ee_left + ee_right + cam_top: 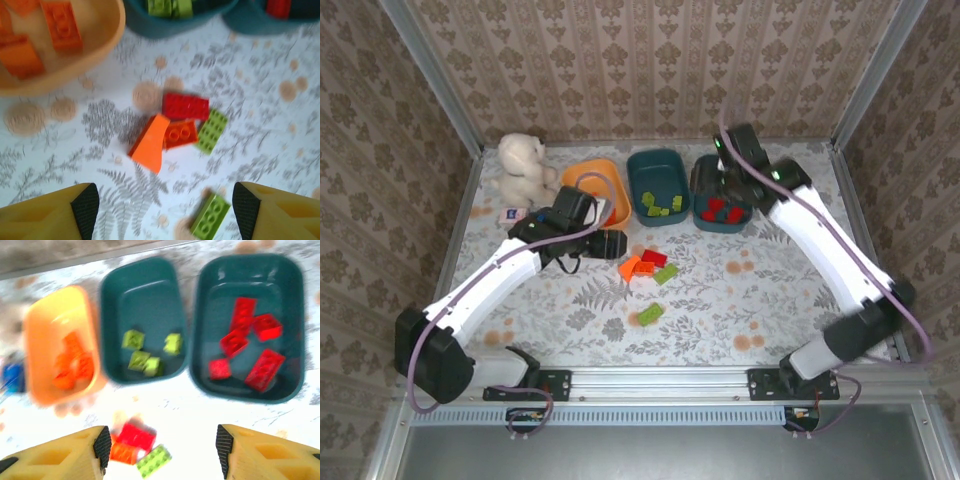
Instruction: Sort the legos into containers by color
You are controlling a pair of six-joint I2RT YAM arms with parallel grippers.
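Five loose legos on table centre, room all round; left fingers, right fingers spread, empty.

You can read no text, label, brand, number or sign on any surface here. The small blue-and-white box, just left of the orange tub, is too small for you to tell whether it bears print. The studs of the red brick, in front of the middle tub, are too blurred to show lettering.
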